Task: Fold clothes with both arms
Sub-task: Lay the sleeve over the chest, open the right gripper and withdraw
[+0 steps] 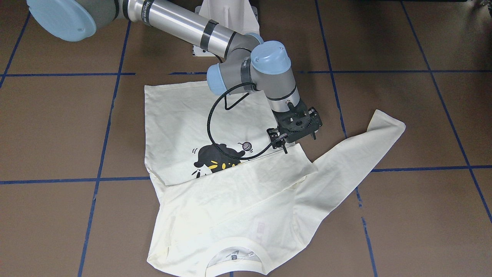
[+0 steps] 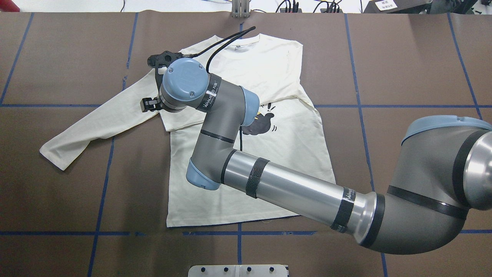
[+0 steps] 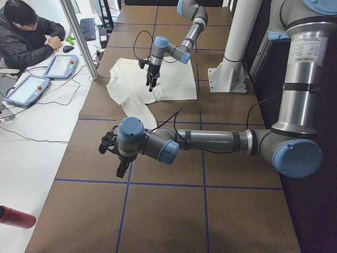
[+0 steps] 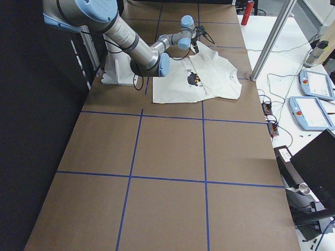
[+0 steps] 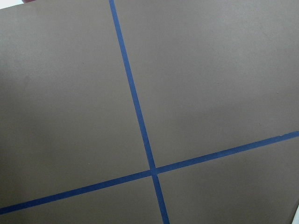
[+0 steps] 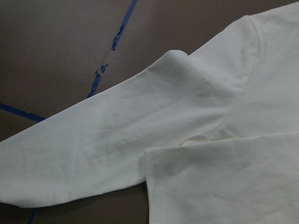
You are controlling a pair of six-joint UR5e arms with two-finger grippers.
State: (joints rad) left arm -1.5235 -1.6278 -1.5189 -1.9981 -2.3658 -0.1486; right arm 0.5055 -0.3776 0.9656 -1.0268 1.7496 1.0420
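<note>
T-shirt (image 1: 230, 200) lies partly folded; right gripper (image 1: 300, 138) hovers above its spread sleeve (image 1: 357, 154), left gripper (image 3: 120, 163) far off left over the table (image 1: 57, 127); both claws are open.

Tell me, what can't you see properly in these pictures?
Cat print: a fold of the T-shirt covers part of it in the front-facing view; the right arm covers most of it overhead.
Left gripper: only in the left side view.
</note>
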